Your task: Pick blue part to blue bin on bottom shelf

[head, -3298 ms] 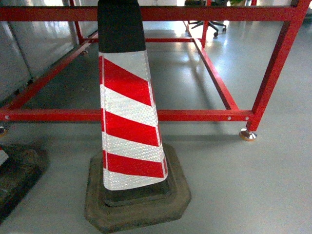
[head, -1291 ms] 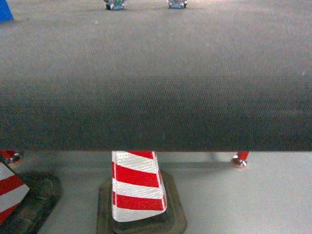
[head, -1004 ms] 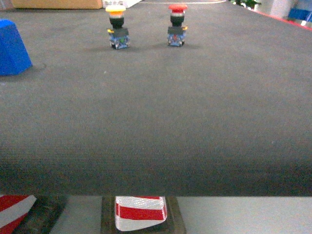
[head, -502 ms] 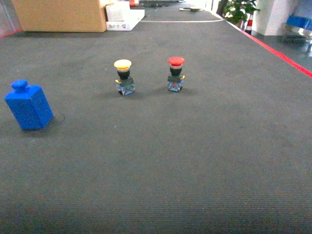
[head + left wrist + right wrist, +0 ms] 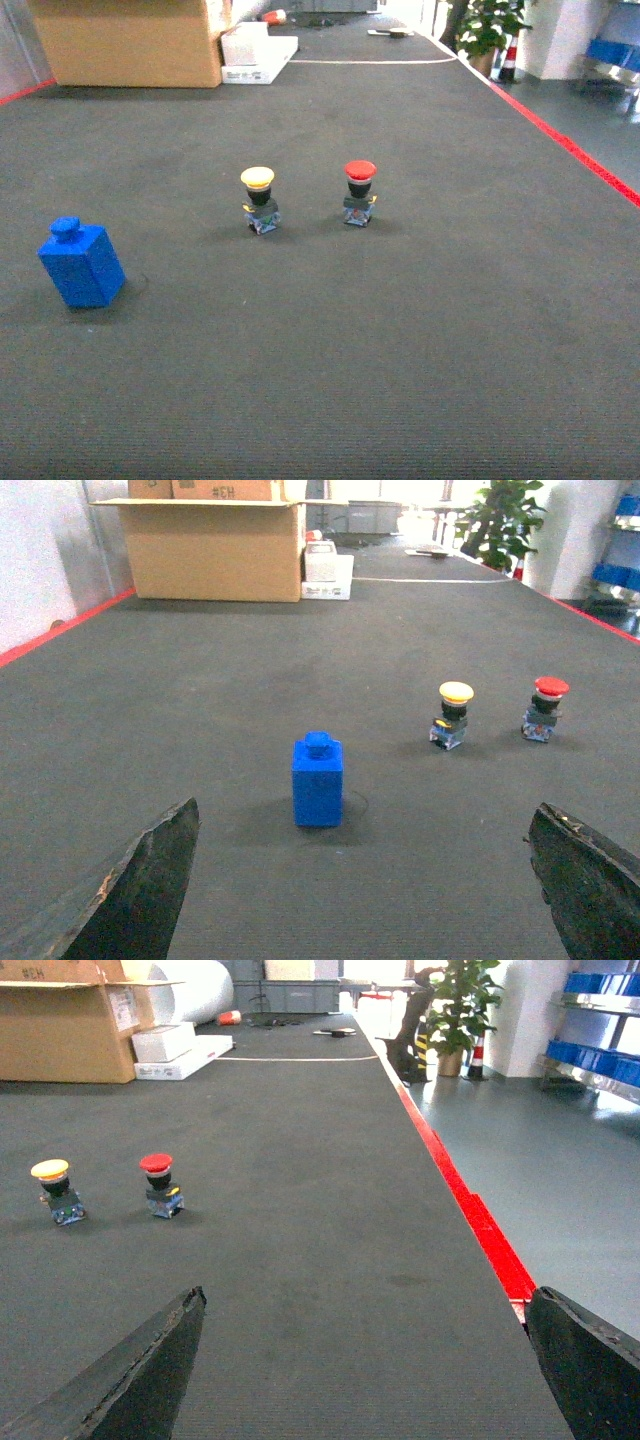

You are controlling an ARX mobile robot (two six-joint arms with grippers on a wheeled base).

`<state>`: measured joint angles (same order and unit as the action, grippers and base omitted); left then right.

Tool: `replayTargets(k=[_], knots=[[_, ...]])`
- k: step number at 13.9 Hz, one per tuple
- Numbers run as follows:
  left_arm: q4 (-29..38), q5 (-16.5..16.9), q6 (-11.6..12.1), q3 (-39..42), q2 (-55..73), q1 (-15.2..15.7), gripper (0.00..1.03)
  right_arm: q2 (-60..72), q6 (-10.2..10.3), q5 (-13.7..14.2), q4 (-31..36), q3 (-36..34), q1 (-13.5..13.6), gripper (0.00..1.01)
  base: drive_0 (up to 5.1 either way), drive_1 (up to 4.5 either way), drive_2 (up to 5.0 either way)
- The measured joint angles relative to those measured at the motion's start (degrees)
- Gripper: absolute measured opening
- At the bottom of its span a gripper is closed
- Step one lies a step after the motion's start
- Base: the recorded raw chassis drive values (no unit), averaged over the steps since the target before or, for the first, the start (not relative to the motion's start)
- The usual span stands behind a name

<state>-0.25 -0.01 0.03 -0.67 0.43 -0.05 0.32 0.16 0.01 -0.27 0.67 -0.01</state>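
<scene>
The blue part is a small blue block with a round knob on top. It stands upright on the dark grey tabletop, at the left in the head view. In the left wrist view the blue part stands a short way ahead of my left gripper, which is open and holds nothing. My right gripper is also open, over bare tabletop near the red right edge. Neither gripper shows in the head view. Blue crates on a steel rack stand far off at the right; I cannot tell whether one is the blue bin.
A yellow push-button and a red push-button stand mid-table, right of the blue part. A cardboard box and white boxes sit at the far end. A potted plant stands beyond the table's red edge.
The head view has risen from the floor, with a striped cone and red table frame, to above the tabletop. The blue part and both push-buttons came into view.
</scene>
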Motion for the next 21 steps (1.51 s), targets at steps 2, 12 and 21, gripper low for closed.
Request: replayTargets(k=[2,12,21], knots=[[0.0,0.0,0.0,0.0,0.0,0.0,0.98,0.0,0.0,0.0,0.0,0.0,0.0,0.98,0.0,0.0,0.0],[0.0,0.0,0.0,0.0,0.0,0.0,0.98,0.0,0.0,0.0,0.0,0.0,0.0,0.98,0.0,0.0,0.0],[-7.1,-20.9,-5.8,-4.0,11.7,-9.0,0.98,0.0,0.0,-0.1,0.0,0.0,0.0,0.98,0.0,0.0,0.0]])
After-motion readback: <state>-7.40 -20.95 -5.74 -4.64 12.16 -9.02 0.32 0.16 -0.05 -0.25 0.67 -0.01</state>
